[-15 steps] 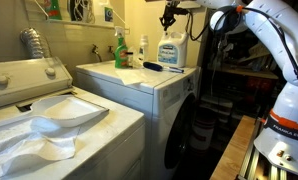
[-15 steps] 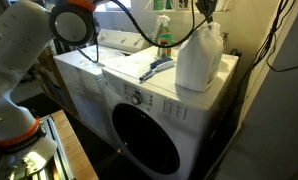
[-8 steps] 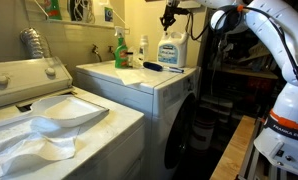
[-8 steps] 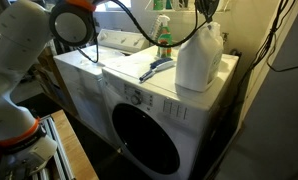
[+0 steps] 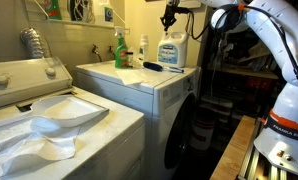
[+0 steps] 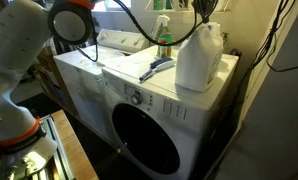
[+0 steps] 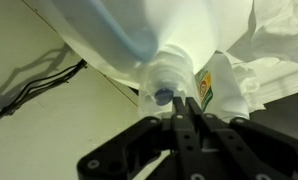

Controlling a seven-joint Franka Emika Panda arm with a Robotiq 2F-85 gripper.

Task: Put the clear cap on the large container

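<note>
the clear cap [image 7: 159,88], a small see-through plastic cup-shaped piece, sits just ahead of my end effector [image 7: 186,106] in the wrist view. it is right at the neck of the large container [image 7: 139,40], the big whitish plastic detergent jug with a blue label. the end effector's fingers are drawn narrow, almost together, and their tips meet the cap's near wall. i read that as a pinch on the rim, though the picture is too blurred to be sure. i cannot tell whether the cap is seated on the neck or only resting at its mouth.

in both exterior views the end effector [image 5: 170,16] [image 6: 206,10] hangs directly above the large container [image 5: 171,50] [image 6: 199,58], which stands upright beneath it on the white washing machine [image 5: 139,82] [image 6: 129,75]. a green plastic spray bottle [image 5: 120,50] stands off to one side, well apart from the end effector.

i judge this to be the placing step, with the cap lined up over the neck. the next move calls for a straight push down, centred on the neck, until the cap seats. then i would open the fingers and lift straight up, so the cap is not dragged off or the jug tipped.
</note>
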